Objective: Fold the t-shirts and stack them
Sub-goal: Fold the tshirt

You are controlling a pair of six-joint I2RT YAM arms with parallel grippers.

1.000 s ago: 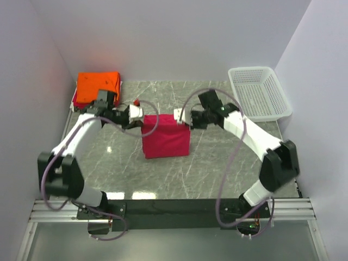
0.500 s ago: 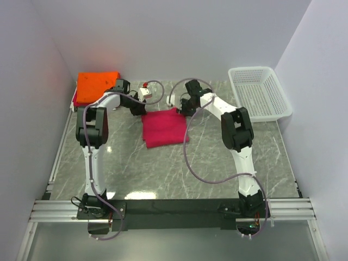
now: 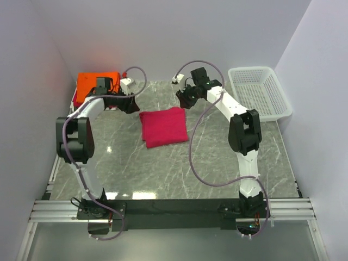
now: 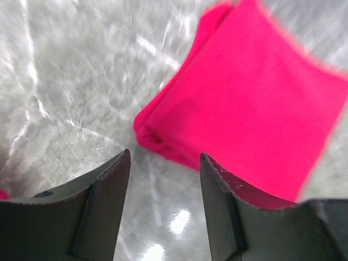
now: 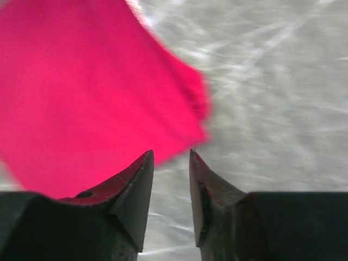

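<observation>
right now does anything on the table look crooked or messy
Only a little. The folded pink t-shirt lies turned at a slight angle to the table edges, and its corner nearest the left tool is bunched rather than flat. The orange stack in the far left corner looks neat. Nothing spilled or damaged.

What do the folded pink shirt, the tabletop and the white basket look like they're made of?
Pink t-shirt: soft matte fabric, likely cotton knit; its folded edges are rounded and slightly rumpled. Tabletop: grey with white veins and glossy glints, so polished marble or a marble-look laminate. Basket: white rigid plastic by the look, moulded in an open mesh.
</observation>
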